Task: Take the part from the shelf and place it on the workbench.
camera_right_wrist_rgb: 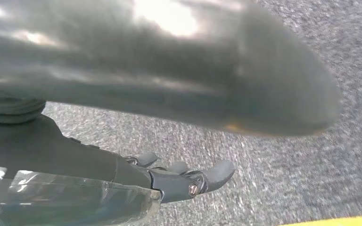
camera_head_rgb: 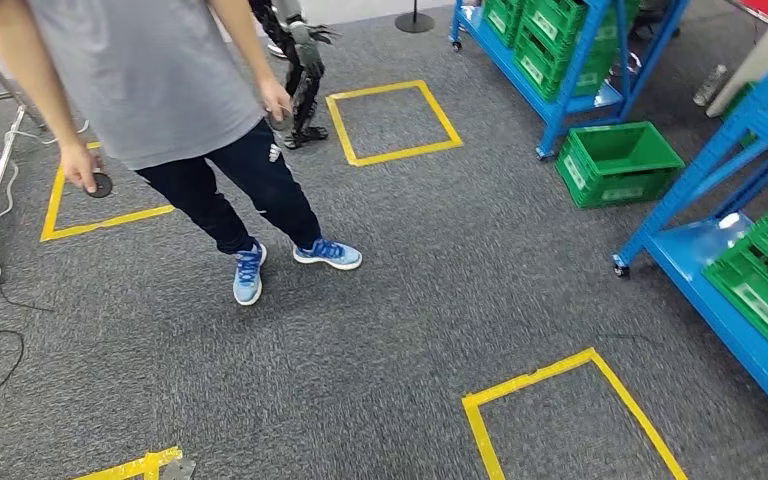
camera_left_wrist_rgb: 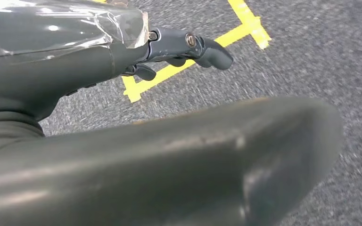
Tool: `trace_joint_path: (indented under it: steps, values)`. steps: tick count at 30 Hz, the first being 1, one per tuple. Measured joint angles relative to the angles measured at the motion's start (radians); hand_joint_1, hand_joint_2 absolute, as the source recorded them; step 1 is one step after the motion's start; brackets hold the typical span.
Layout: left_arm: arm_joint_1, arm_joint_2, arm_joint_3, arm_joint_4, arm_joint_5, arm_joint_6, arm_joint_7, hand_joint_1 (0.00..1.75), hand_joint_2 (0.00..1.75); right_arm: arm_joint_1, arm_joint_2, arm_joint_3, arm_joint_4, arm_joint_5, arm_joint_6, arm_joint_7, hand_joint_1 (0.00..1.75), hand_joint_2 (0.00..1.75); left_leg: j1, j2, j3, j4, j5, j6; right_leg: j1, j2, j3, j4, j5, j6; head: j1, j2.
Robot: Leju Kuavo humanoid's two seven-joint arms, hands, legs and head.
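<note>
Both robot hands, left and right, hang empty, fingers apart; part unseen, handling unjudgeable; blue shelf at 3 o'clock.

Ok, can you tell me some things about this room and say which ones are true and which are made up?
1. The person wears blue shoes. True.
2. The crates are red. False: the crates, like the one on the floor, are green.
3. The squares on the carpet are marked in yellow tape. True.
4. The left hand holds a part. False: its fingers hang over the carpet with nothing in them.
5. The shelves are blue. True.
6. The right hand rests on a crate. False: it hangs above the carpet, holding nothing.
</note>
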Motion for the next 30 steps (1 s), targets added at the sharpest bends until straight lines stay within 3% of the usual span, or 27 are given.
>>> trace_joint_path:
  steps: [1,3,5,7,8,9,10,12,14,16,17,19,21,23,24,26,27,28,30]
  values:
    - [-0.001,-0.001,0.0,0.0,-0.002,0.001,0.0,0.0,0.0,0.001,-0.001,0.0,0.0,0.0,-0.001,-0.001,0.0,0.0,0.003,0.007,0.001,0.001,-0.002,-0.006,0.001,0.014,-0.002,0.002,0.001,-0.01,-0.001,0.0]
    - [-0.002,-0.002,0.0,0.0,-0.007,0.003,-0.001,0.0,0.0,0.002,-0.001,0.0,0.0,0.0,-0.001,-0.004,0.0,0.0,0.012,-0.033,-0.008,0.032,-0.032,-0.017,-0.002,0.039,-0.006,0.001,0.009,-0.026,-0.002,0.0]
    - [0.0,-0.002,0.0,0.0,-0.009,0.006,-0.001,0.0,0.0,0.002,-0.001,0.0,0.0,-0.001,-0.001,-0.006,0.0,0.0,0.017,-0.103,-0.053,0.142,-0.105,-0.023,0.0,0.067,-0.01,0.0,0.017,-0.038,-0.003,0.0]
    - [0.003,-0.002,0.0,0.0,-0.01,0.007,-0.002,0.0,0.0,0.002,0.0,0.0,0.0,-0.002,-0.001,-0.007,0.0,0.0,0.017,-0.126,-0.114,0.278,-0.164,-0.02,0.009,0.096,-0.015,0.001,0.021,-0.045,-0.003,0.0]
    - [0.003,-0.003,0.0,0.0,-0.011,0.007,-0.002,0.0,0.0,0.004,0.0,0.0,0.0,-0.003,-0.001,-0.007,0.0,0.0,0.016,-0.129,-0.129,0.31,-0.167,-0.015,0.014,0.11,-0.016,0.001,0.023,-0.047,-0.003,0.0]
    - [0.003,-0.003,0.0,0.0,-0.011,0.007,-0.002,0.0,0.0,0.005,0.0,0.0,0.0,-0.004,-0.001,-0.007,0.0,0.0,0.014,-0.132,-0.126,0.3,-0.149,-0.008,0.019,0.126,-0.016,0.001,0.025,-0.049,-0.003,0.0]
    - [0.003,-0.003,0.0,0.0,-0.012,0.008,-0.002,0.0,0.0,0.007,0.0,0.0,0.0,-0.004,-0.001,-0.007,0.0,0.0,0.011,-0.139,-0.102,0.247,-0.114,0.003,0.023,0.142,-0.016,0.001,0.027,-0.05,-0.003,0.0]
    - [0.003,-0.001,0.0,0.0,-0.014,0.008,-0.003,0.0,0.0,0.007,0.003,0.0,0.0,-0.005,-0.001,-0.007,0.0,0.0,0.003,-0.183,-0.035,0.103,-0.047,0.029,0.026,0.17,-0.016,0.0,0.033,-0.049,-0.002,0.0]
    - [0.002,0.003,-0.001,-0.001,-0.016,0.008,-0.003,0.0,0.0,0.006,0.007,-0.001,0.0,-0.006,0.0,-0.008,0.0,0.0,-0.004,-0.213,-0.002,0.031,-0.026,0.047,0.022,0.193,-0.022,0.0,0.04,-0.042,-0.002,0.0]
    - [0.0,0.005,-0.001,-0.002,-0.019,0.009,-0.003,0.0,0.0,0.01,0.01,-0.001,0.0,-0.008,0.001,-0.008,0.0,0.0,-0.01,-0.198,0.001,0.019,-0.021,0.056,0.019,0.214,-0.029,-0.005,0.048,-0.029,-0.003,0.0]
    - [-0.002,0.005,-0.001,-0.002,-0.021,0.009,-0.003,0.0,0.0,0.012,0.01,-0.001,0.001,-0.01,0.002,-0.01,0.0,0.0,-0.009,-0.184,0.005,0.006,-0.012,0.056,0.019,0.209,-0.035,-0.002,0.05,-0.025,-0.003,0.0]
    - [-0.005,0.001,-0.001,-0.003,-0.027,0.01,-0.002,0.0,0.0,0.012,0.009,-0.001,0.001,-0.013,0.002,-0.013,0.0,0.0,-0.005,-0.155,0.011,-0.023,0.009,0.057,0.024,0.162,-0.064,0.043,0.025,-0.027,0.0,0.0]
    - [-0.005,-0.004,-0.001,-0.003,-0.031,0.013,0.004,0.0,0.0,0.008,0.007,-0.001,0.001,-0.018,0.002,-0.017,0.0,0.0,-0.003,-0.124,0.008,-0.034,0.018,0.055,0.021,0.107,-0.12,0.162,-0.036,-0.035,0.002,0.0]
    - [-0.005,-0.01,-0.003,-0.004,-0.037,0.015,0.012,0.0,0.0,0.008,0.006,-0.001,0.001,-0.023,0.003,-0.019,0.0,0.0,-0.002,-0.09,0.001,-0.032,0.02,0.052,0.011,0.088,-0.161,0.263,-0.073,-0.027,0.002,0.0]
    - [-0.006,-0.013,-0.005,-0.005,-0.04,0.016,0.015,0.0,0.0,0.009,0.005,-0.002,0.001,-0.025,0.003,-0.02,0.0,0.0,0.0,-0.074,-0.003,-0.029,0.02,0.049,0.004,0.082,-0.156,0.265,-0.072,-0.015,0.003,0.0]
    - [-0.011,-0.019,-0.01,-0.007,-0.045,0.015,0.018,0.0,0.0,0.013,0.003,-0.005,0.001,-0.03,0.003,-0.021,0.0,0.0,0.007,-0.046,-0.011,-0.014,0.015,0.036,-0.01,0.053,-0.086,0.157,-0.037,0.016,0.003,0.0]
    - [-0.013,-0.019,-0.013,-0.01,-0.046,0.015,0.02,0.0,0.0,0.012,0.004,-0.006,0.001,-0.031,0.003,-0.022,0.0,0.0,0.007,-0.034,-0.018,-0.002,0.009,0.026,-0.012,0.03,-0.049,0.096,-0.024,0.025,0.003,0.0]
    - [-0.015,-0.02,-0.015,-0.013,-0.046,0.016,0.021,0.0,0.0,0.01,0.005,-0.007,0.001,-0.032,0.004,-0.023,0.0,0.0,0.007,-0.022,-0.023,0.012,0.002,0.015,-0.013,0.012,-0.021,0.049,-0.015,0.026,0.003,0.0]
    - [-0.02,-0.02,-0.017,-0.018,-0.043,0.016,0.023,0.0,0.0,0.009,0.007,-0.008,0.001,-0.032,0.005,-0.025,0.0,0.0,0.006,-0.002,-0.027,0.028,-0.007,-0.002,-0.009,0.006,-0.013,0.03,-0.015,0.009,0.002,0.0]
